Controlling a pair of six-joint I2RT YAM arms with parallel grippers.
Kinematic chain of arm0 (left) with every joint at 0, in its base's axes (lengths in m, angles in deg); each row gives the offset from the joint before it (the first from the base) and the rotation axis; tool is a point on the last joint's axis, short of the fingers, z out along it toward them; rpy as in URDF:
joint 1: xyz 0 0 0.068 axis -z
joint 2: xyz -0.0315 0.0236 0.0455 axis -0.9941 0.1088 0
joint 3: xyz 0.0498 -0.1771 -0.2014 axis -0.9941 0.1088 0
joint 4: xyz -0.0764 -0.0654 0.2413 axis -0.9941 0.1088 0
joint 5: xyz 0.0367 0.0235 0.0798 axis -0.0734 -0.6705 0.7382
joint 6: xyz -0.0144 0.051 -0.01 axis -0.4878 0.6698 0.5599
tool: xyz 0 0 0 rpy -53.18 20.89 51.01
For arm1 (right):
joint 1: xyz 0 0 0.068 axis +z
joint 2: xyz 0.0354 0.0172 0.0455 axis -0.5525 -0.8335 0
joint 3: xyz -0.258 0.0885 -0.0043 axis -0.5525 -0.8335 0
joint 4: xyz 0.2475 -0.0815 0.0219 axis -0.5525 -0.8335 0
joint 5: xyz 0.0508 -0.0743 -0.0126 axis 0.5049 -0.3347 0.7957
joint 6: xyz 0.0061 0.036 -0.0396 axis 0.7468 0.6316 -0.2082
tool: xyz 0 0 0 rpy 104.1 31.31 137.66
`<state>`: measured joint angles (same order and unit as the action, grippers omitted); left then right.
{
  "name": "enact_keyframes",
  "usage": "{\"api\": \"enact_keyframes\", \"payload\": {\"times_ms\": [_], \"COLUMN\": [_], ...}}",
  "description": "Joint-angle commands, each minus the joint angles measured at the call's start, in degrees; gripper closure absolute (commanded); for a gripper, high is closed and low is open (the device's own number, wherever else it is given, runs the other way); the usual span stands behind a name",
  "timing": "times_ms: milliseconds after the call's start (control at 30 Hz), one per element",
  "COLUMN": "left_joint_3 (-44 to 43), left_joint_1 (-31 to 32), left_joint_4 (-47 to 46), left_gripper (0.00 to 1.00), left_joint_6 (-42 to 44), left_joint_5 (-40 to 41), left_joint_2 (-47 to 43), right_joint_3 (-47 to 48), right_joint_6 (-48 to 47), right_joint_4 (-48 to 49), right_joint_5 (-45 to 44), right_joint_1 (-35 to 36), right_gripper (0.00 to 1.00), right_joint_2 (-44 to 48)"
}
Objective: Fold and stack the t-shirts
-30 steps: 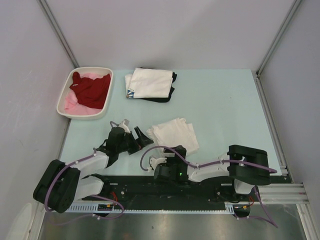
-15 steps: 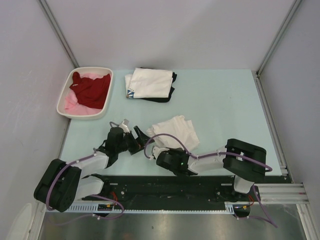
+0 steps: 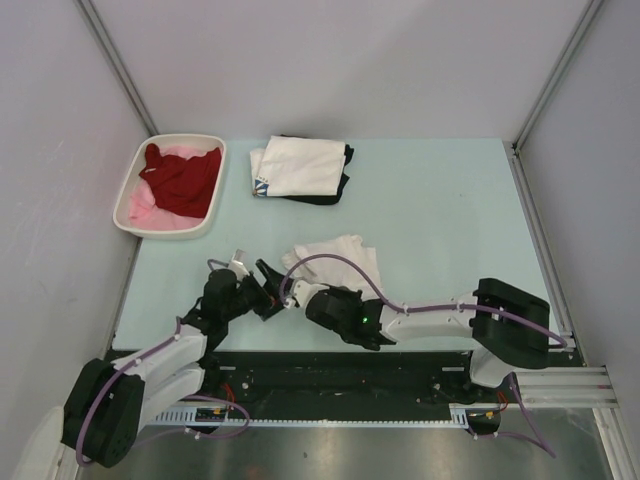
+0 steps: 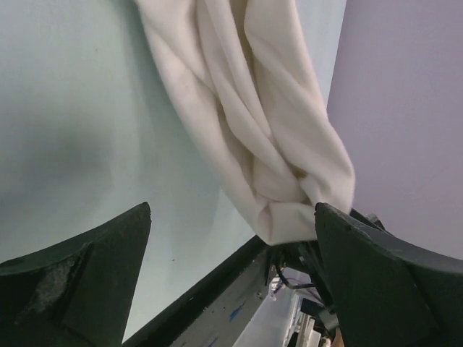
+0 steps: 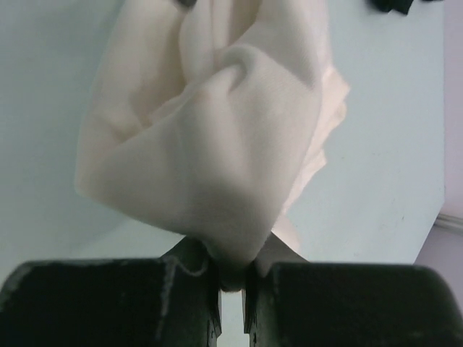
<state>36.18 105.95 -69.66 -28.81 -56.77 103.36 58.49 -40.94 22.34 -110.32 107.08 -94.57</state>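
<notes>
Cream-white t-shirt (image 3: 335, 262) lies crumpled on the near middle of the pale green table (image 3: 450, 220), and its near left corner is pinched in the right gripper (image 3: 293, 290), whose two dark fingers (image 5: 108, 300) are pressed together on a bunched fold of the cloth; in the right wrist view the fabric rises out of the narrow slit between them and billows away over the table. Just left of that grip sits the left gripper (image 3: 252, 283), its jaws spread wide and holding nothing; in the left wrist view the twisted cloth hangs between and beyond its two fingertips (image 4: 87, 278) without touching either, nearer the right one. Farther back, at the far middle of the table, a folded cream-white t-shirt with a small blue mark (image 3: 300, 166) rests flat on top of a black t-shirt (image 3: 342, 178) whose edge shows along its right and near sides. At the far left stands a white basin (image 3: 135, 228), with a dark red t-shirt (image 3: 182, 178) heaped over a pink t-shirt (image 3: 142, 208) inside it.
</notes>
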Motion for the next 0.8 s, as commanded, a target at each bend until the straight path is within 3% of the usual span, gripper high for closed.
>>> {"api": "enact_keyframes", "payload": {"times_ms": [0, 300, 433, 533, 767], "left_joint_3": [0.89, 0.1, 3.69, 6.78, 11.36], "left_joint_1": [-0.31, -0.22, -0.05, 0.3, 0.83], "left_joint_4": [-3.37, -14.62, -18.59, -16.67, 2.29], "left_gripper": [0.0, 0.0, 0.0, 0.0, 0.0], "left_joint_6": [-4.86, -9.69, -14.87, -17.08, -20.69], "left_joint_5": [0.11, -1.55, -2.18, 1.51, 6.78], "left_joint_2": [-0.63, 10.61, 10.8, 3.35, -25.53], "right_joint_3": [4.57, 5.28, 5.37, 5.28, 5.28], "right_joint_6": [-0.66, 1.36, 2.33, 2.68, 3.03], "right_joint_4": [0.0, -4.04, -4.66, -4.4, -3.08], "right_joint_5": [-0.36, -2.2, -2.38, -2.12, -0.97], "right_joint_1": [1.78, 4.24, 4.95, 5.04, 4.86], "right_gripper": [1.0, 1.0, 1.0, 1.0, 1.0], "right_joint_2": [4.52, 5.32, 4.44, 3.47, 1.1]}}
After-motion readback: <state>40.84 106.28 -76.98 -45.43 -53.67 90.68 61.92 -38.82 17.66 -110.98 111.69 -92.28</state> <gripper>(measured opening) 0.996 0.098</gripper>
